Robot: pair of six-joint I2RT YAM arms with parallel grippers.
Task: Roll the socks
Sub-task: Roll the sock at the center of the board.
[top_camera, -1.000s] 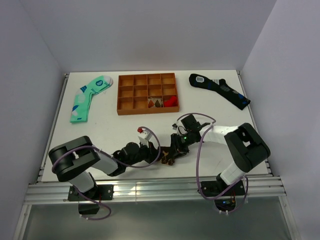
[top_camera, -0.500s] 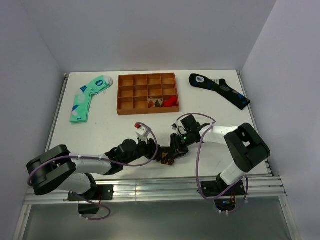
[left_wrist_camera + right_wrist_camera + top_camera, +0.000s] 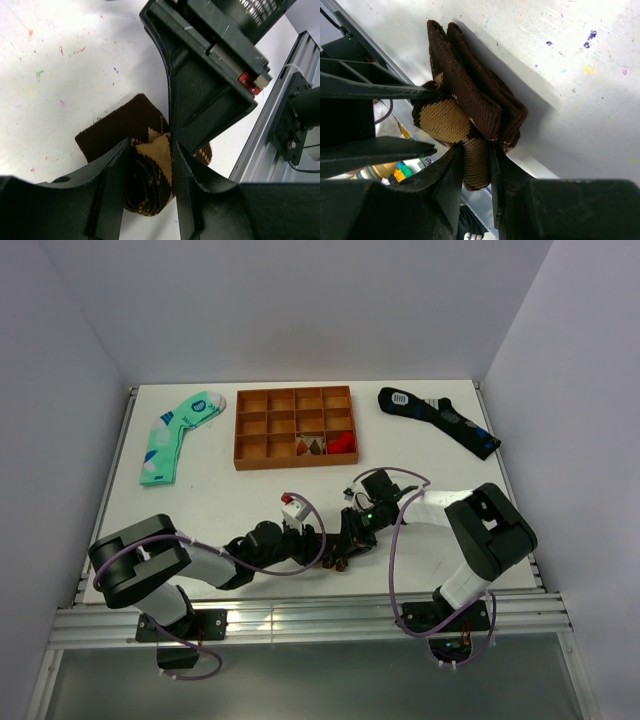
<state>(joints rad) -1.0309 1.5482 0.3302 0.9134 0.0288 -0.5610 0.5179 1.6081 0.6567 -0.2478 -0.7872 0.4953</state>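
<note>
The brown argyle socks (image 3: 335, 556) lie rolled into a tight bundle near the table's front edge, between both grippers. In the left wrist view the roll (image 3: 150, 170) sits between my left fingers, with the dark cuff spread on the table behind it. My left gripper (image 3: 318, 545) is part open around the roll. In the right wrist view the roll (image 3: 470, 125) has its dark cuffs folded over the top, and my right gripper (image 3: 476, 165) is shut on its lower end. My right gripper (image 3: 350, 538) comes in from the right, facing the left one.
An orange compartment tray (image 3: 294, 426) stands at the back middle with small items in it. A mint-green sock (image 3: 177, 434) lies at the back left. A black-navy sock (image 3: 438, 420) lies at the back right. The metal front rail (image 3: 300, 618) runs just below the grippers.
My left arm's elbow swung out to the left and came back. Both grippers and the sock roll stayed almost in place near the front edge.
</note>
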